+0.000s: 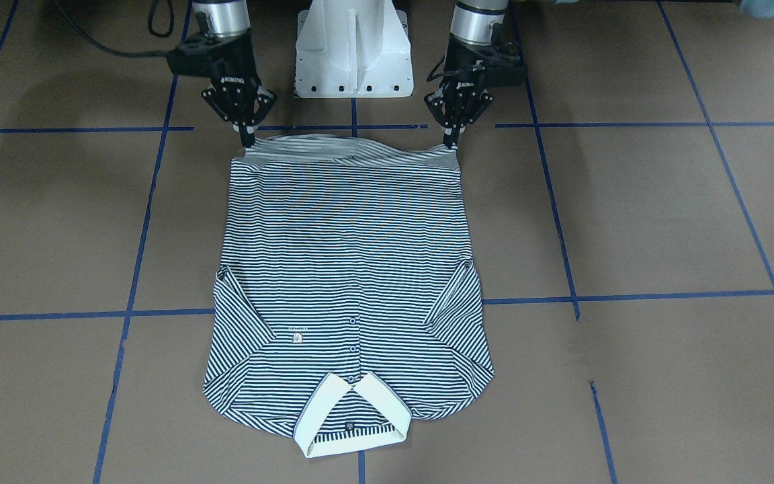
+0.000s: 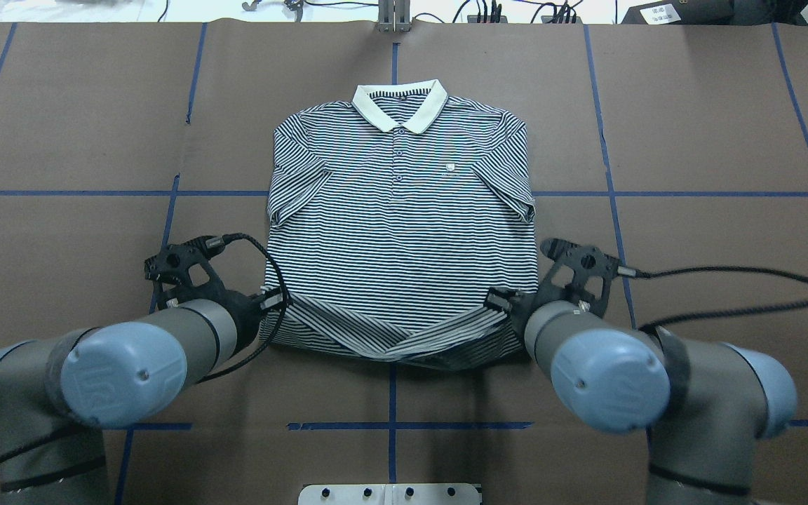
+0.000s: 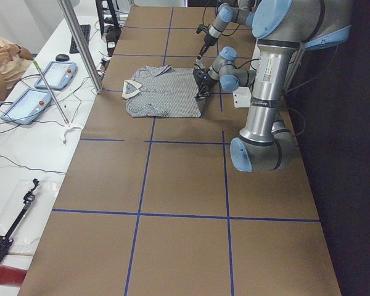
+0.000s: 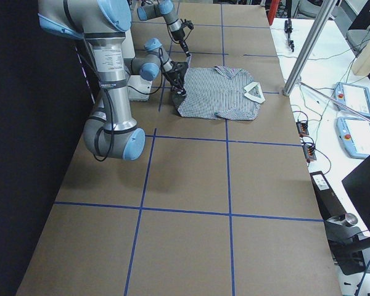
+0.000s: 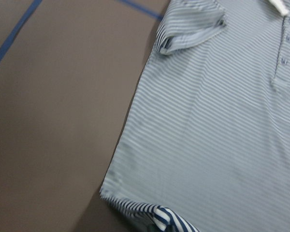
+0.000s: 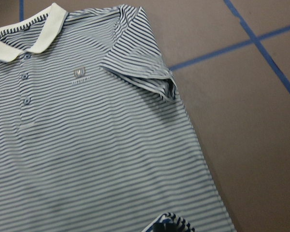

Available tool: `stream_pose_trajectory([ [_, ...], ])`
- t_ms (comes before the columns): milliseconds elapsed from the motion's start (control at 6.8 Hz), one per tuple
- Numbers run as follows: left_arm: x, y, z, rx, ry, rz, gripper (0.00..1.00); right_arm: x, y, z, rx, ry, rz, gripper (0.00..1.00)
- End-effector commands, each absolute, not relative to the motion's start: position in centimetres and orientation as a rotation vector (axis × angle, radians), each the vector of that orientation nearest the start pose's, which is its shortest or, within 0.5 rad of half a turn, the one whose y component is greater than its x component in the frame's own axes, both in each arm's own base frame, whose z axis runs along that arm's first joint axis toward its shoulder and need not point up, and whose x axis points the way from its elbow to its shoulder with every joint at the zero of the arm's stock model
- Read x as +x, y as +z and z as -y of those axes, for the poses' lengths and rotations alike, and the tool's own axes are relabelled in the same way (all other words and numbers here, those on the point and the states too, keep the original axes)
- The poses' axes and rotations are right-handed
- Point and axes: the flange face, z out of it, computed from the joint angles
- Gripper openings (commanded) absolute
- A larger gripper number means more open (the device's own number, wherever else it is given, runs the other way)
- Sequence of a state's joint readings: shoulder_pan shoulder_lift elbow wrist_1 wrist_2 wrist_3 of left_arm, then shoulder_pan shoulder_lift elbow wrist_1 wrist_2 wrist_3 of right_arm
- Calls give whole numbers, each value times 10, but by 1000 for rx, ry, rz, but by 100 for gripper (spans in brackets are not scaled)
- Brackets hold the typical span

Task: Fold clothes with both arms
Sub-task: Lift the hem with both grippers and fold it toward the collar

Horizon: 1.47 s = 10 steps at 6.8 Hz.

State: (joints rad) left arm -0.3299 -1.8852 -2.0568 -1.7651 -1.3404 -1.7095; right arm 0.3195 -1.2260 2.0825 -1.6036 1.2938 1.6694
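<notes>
the polo shirt (image 2: 404, 231) is laid front-up in the middle of the table (image 2: 95, 140). in the overhead view its cream collar (image 2: 398, 105) is at 12 o'clock and its hem (image 2: 390, 337) at 6 o'clock, nearest the robot. both sleeves (image 2: 295, 186) are seen turned inward over the chest, so the side folds are judged done and the body is left as a neat rectangle.

the left gripper (image 1: 452, 138) is placed on the hem corner at 7 o'clock in the overhead view, and the right gripper (image 1: 247, 138) on the corner at 5 o'clock. each pair of fingers is drawn narrow and pinched on the striped cloth. a bunched scrap of stripe is shown at the bottom edge of each wrist view. the hem is raised a little off the table between the two grips, with its underside shown and a sag at the centre.

the lengthwise fold is judged only begun. the hem remains to be carried toward 12 o'clock, laid near the collar and released.
</notes>
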Motion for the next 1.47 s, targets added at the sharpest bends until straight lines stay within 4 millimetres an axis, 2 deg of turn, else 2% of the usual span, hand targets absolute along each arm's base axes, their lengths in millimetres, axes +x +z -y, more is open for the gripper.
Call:
stream_pose_trajectory([
  [0,469,284,445,471,-589,-959,0,-448,267,458,392,486,656,0],
  [147,470,289,501,513,-632,-918,0,-447,270,517,407,484,619,0],
  [294,454,289,537,565,-627,-886,0,-446,296,564,434,487,624,0],
  [441,451,301,553,579,-619,-849,0,-444,304,593,429,475,628,0],
  [588,459,307,561,586,-622,-863,0,-462,298,615,416,476,605,0],
  [735,473,306,571,586,-620,-858,0,-477,302,627,407,473,589,0],
  [882,484,313,581,584,-620,-831,0,-481,315,632,409,475,588,0],
  [1176,496,346,592,619,-574,-843,1,-485,322,634,405,473,578,0],
  [1324,496,347,593,621,-574,-845,11,-488,322,636,410,474,576,5],
])
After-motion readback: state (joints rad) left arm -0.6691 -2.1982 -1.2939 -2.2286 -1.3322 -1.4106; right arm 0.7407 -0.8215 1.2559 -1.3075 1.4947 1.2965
